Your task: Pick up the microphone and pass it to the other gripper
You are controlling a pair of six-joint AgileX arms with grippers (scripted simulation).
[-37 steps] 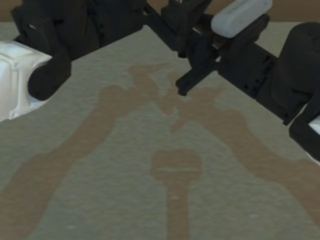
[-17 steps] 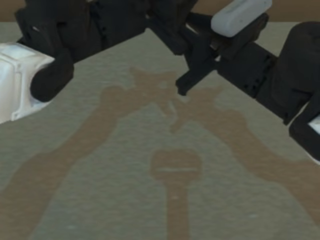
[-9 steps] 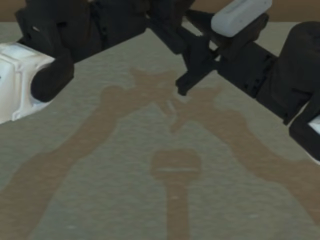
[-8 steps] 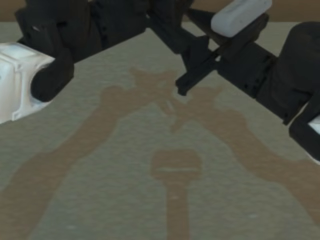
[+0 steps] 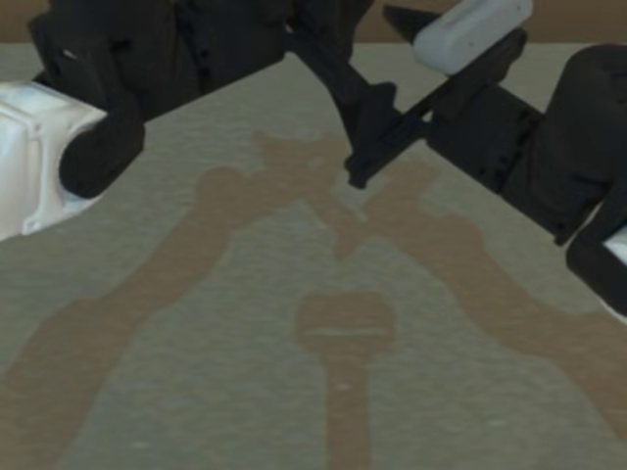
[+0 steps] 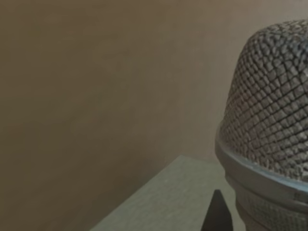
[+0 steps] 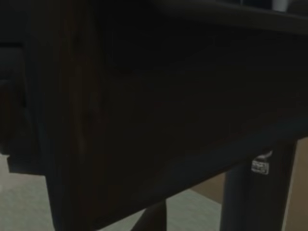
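The microphone (image 6: 269,120) fills one side of the left wrist view, its silver-grey mesh head and rim very close, with one black fingertip (image 6: 217,214) beside it. From above I cannot make it out among the black fingers. My left gripper (image 5: 351,83), on the arm with the white boxy link (image 5: 34,157), reaches to the back centre and is shut on the microphone. My right gripper (image 5: 377,96), under the pale oblong part (image 5: 470,29), meets it there with its fingers spread wide, one fingertip (image 5: 357,178) low and the other near the top edge. The right wrist view is dark.
The grey-green table (image 5: 245,392) carries brown shadows of both arms and a mast. Its back edge (image 5: 578,54) runs along the top of the top view. Both arms crowd the back centre, high above the surface.
My right gripper's fingers have spread apart, one swinging up toward the top edge. My left gripper, which had moved in beside it, now stays still.
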